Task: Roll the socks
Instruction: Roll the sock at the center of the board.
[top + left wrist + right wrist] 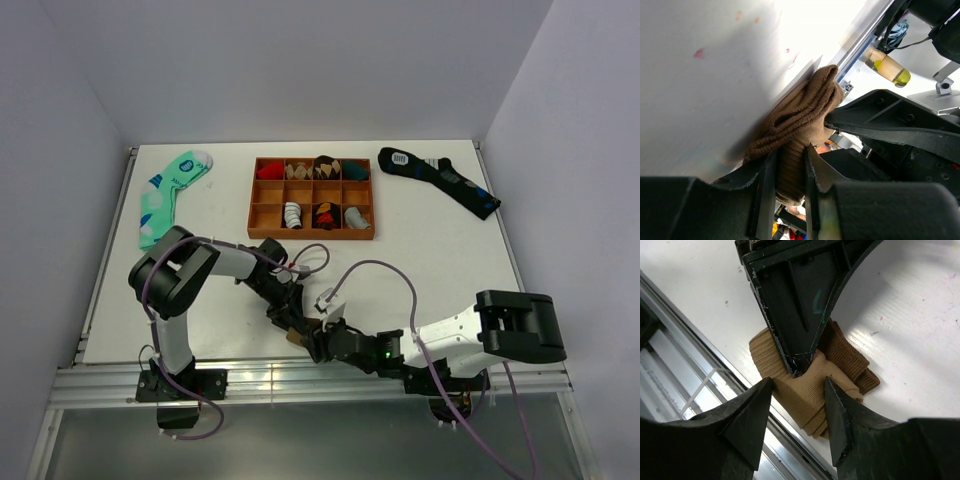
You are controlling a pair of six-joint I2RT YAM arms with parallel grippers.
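While the socks (810, 397) are lying bunched in a half-made roll at the very near edge of the counter (910, 315), just beside the metal rail (685, 360), I am weighing what could spoil this. My left hand (789, 167) is clamping the middle of the bundle. My right hand (797, 385) is standing with its jaws apart, one finger on each side of the tan folds, not squeezing them. If the left lets go before the right is gripping, I am expecting the knit to spring loose and unroll. If either arm is pushing toward me, the bundle is likely going over the rail and off the counter. Both hands are crowding one spot, so a finger clash is looking possible too.
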